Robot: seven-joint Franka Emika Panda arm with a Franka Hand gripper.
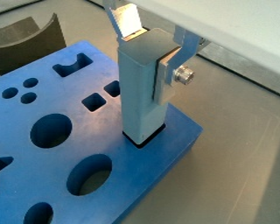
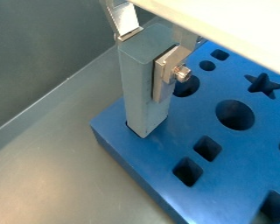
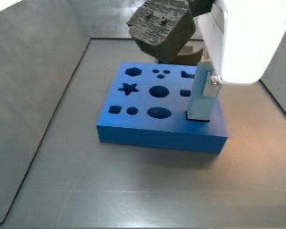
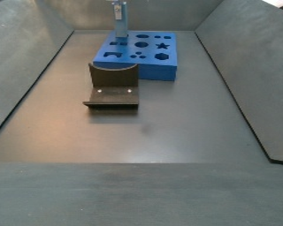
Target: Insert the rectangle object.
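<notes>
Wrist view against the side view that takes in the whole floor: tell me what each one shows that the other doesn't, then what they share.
Only a wrist view shows the gripper up close: its silver finger is clamped on the upper part of the rectangle object, whose lower end sits in a hole near a corner of the blue board.

Only the wide side view shows the whole of the dark fixture on the floor, in front of the board, and the grey walls around it.

Both show the light-blue bar standing upright at the board's corner and the board's shaped holes.

the rectangle object [image 1: 146, 92], a slim light-blue bar, stands upright at frame centre, its lower end in a corner hole; the gripper [image 1: 154, 54] clasps its top.
</notes>
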